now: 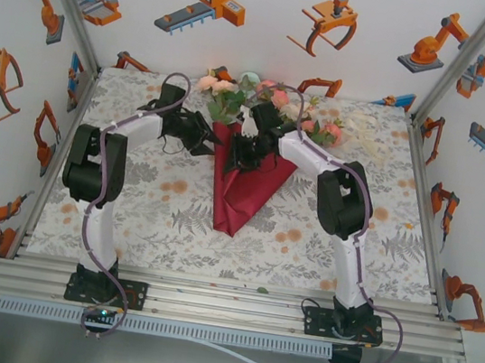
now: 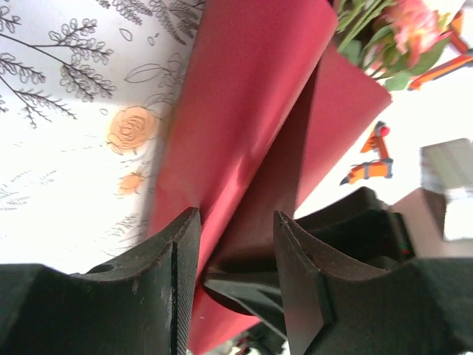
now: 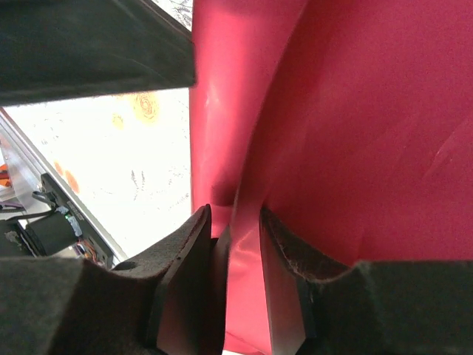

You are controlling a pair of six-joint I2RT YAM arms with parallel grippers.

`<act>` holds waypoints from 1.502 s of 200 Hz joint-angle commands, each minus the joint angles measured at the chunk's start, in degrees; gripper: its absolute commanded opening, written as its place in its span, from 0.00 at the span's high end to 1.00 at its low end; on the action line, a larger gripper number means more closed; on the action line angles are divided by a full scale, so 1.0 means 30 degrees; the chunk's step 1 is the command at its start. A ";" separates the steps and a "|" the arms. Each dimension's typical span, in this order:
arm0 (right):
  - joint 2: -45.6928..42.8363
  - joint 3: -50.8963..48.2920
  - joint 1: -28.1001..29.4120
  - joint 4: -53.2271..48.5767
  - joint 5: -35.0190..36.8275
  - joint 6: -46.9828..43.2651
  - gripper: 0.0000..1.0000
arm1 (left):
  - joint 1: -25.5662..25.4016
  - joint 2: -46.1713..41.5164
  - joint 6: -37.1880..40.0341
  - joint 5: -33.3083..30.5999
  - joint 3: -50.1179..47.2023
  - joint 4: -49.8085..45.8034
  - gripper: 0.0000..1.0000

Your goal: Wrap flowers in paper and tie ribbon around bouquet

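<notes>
Paper [image 1: 246, 191], dark red, lies mid-table on the patterned cloth [image 1: 146, 213]. It is folded into a rough cone, with the point toward the arm bases and the wide end toward the far wall. The flowers [image 1: 228, 97] spread at that wide end, pink, peach and cream blooms over green leaves. A pale tangle further right, apparently the ribbon [image 1: 371, 144], sits apart from the paper. Both arms reach in to the cone's upper part from either side. In the left wrist view, the left gripper [image 2: 236, 218] has its jaws about half apart and straddling a crease of the paper. The sheet lies against one finger [image 2: 181, 274], but it cannot be told whether the sheet is truly pinched or only bracketed. In the right wrist view, the right gripper [image 3: 234, 214] has a narrower gap. A thin fold runs through it, and the fingers [image 3: 284, 281] are not clamped on the fold, so the grip is slack.
</notes>
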 commanded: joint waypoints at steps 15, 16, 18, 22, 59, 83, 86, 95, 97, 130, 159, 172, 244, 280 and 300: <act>-0.0174 -0.0145 0.0163 0.0083 -0.0267 -0.0204 0.68 | -0.0276 -0.0538 -0.3635 0.0447 0.1236 0.0965 0.56; -0.0190 -0.0145 0.0149 0.0073 -0.0267 -0.0215 0.68 | -0.0282 -0.0517 -0.3641 0.0447 0.1289 0.0944 0.56; -0.0178 -0.0130 0.0154 0.0087 -0.0282 -0.0216 0.68 | -0.0308 -0.0457 -0.3667 0.0448 0.1395 0.0892 0.56; -0.0169 -0.0124 0.0164 0.0100 -0.0283 -0.0206 0.68 | -0.0350 -0.0374 -0.3655 0.0415 0.1569 0.0722 0.56; -0.0210 -0.0171 0.0161 0.0117 -0.0410 -0.0232 0.68 | -0.0571 0.1089 -0.3648 -0.0141 0.3045 -0.0463 0.56; -0.0266 -0.0232 0.0165 0.0176 -0.0499 -0.0270 0.68 | -0.0646 0.2247 -0.3204 0.0003 0.3913 -0.0474 0.56; -0.0263 -0.0232 0.0172 0.0197 -0.0501 -0.0265 0.68 | -0.0666 0.2389 -0.3133 0.0030 0.4051 -0.0518 0.56; -0.0307 -0.0256 0.0157 0.0211 -0.0506 -0.0305 0.68 | -0.0752 0.2763 -0.2926 0.0137 0.4423 -0.0680 0.56; -0.0311 -0.0260 0.0156 0.0209 -0.0525 -0.0312 0.68 | -0.0770 0.2839 -0.2873 0.0179 0.4478 -0.0693 0.56; -0.0260 -0.0233 0.0165 0.0274 -0.0556 -0.0285 0.68 | -0.0926 0.3535 -0.1375 -0.0869 0.5457 -0.2839 0.55; -0.0245 -0.0214 0.0173 0.0355 -0.0587 -0.0272 0.68 | -0.1168 0.4107 -0.0873 -0.0577 0.6041 -0.2927 0.54; -0.0221 -0.0203 0.0179 0.0355 -0.0615 -0.0303 0.68 | -0.1349 0.4389 -0.0780 -0.0382 0.6387 -0.3032 0.54; -0.0268 -0.0051 0.0149 0.0228 -0.0659 -0.0304 0.64 | -0.1647 0.4336 0.1247 -0.0252 0.7143 -0.4898 0.90; -0.1494 0.0165 0.0000 -0.0618 -0.0418 -0.0829 0.43 | -0.1547 0.3393 0.2421 -0.0625 0.6887 -0.4965 1.00; -0.2533 -0.0404 -0.0323 -0.0631 -0.0485 -0.0757 0.39 | -0.1467 0.3009 0.2738 -0.0691 0.6413 -0.4653 1.00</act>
